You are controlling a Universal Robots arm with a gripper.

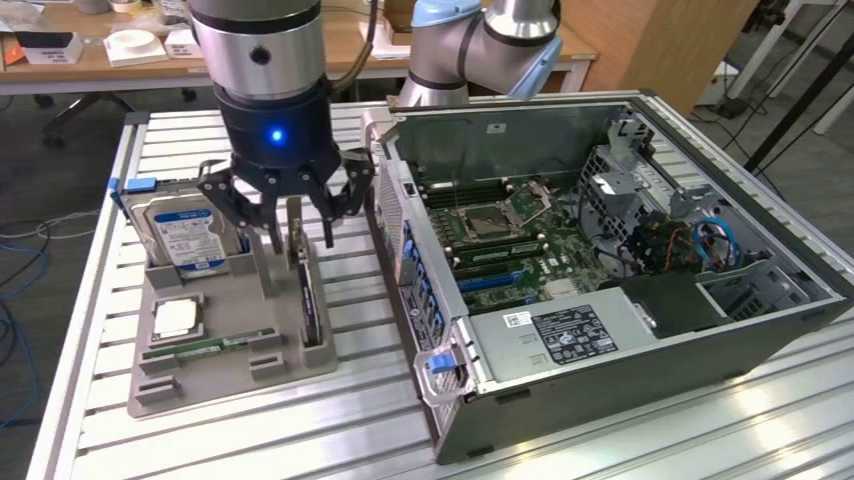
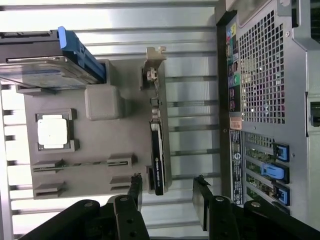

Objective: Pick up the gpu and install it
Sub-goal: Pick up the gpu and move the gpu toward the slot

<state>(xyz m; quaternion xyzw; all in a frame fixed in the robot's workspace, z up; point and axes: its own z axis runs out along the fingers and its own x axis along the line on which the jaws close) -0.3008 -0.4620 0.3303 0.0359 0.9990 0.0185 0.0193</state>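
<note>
**A:** One card to move, and it sits in its slot. The gpu (image 2: 157, 150) stands on edge in the grey holder (image 2: 125, 140), in the long slot along the holder's side nearest the computer case (image 1: 667, 360). Its silver bracket is at the holder's end where the hard drive (image 1: 187, 230) is parked.

**B:** And the gripper?

**A:** The gripper (image 2: 167, 192) hangs above the holder with its jaws spread wide and nothing between them but air. Seen from the wrist, the card's dark end falls inside the gap, closer to one of the fingers (image 2: 201, 200) than to the other. I see no contact.

**B:** So which step is this?

**A:** I'd call it the approach for the pick-up. Nothing is lifted, and the case's board has no card in it.

**B:** What would a good grasp ask for?

**A:** In my judgement, the thin card centred between the jaws, and a straight line down to it. The chip (image 2: 52, 131) and the memory stick (image 2: 75, 164), further across the holder from the case, should be left alone.
</note>
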